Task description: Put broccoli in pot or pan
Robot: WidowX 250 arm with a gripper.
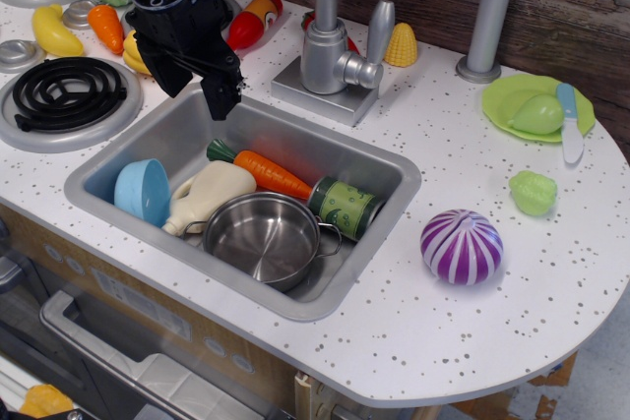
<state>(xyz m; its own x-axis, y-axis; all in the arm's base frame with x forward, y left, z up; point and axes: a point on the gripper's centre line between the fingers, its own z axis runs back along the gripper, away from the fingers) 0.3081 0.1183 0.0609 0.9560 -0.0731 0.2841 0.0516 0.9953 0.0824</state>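
A toy kitchen counter [551,272], white with dark speckles, is filling the view, with a grey sink [389,176] sunk into its middle. A black robot gripper [197,86] is hanging over the sink's back left corner, its two fingers spread wide apart and holding nothing. The broccoli [533,192], a small lumpy lime-green piece, is sitting on the counter at the right, well apart from the gripper and just beyond a purple and white striped ball [462,246]. The pot [262,237], shiny steel and shallow, is resting empty inside the sink toward the front. Crowding the sink around it are a light blue bowl [141,190] lying on its side, a cream-coloured jug [207,195], a carrot [264,171] and a green can [346,208] touching the pot's right handle. Behind the sink a silver faucet [330,46] is standing upright. At the far right a green plate [504,103] is carrying a smooth green pear shape [536,114] and a pale blue knife [570,123]. Black coil burners [67,93] are lying at the left.
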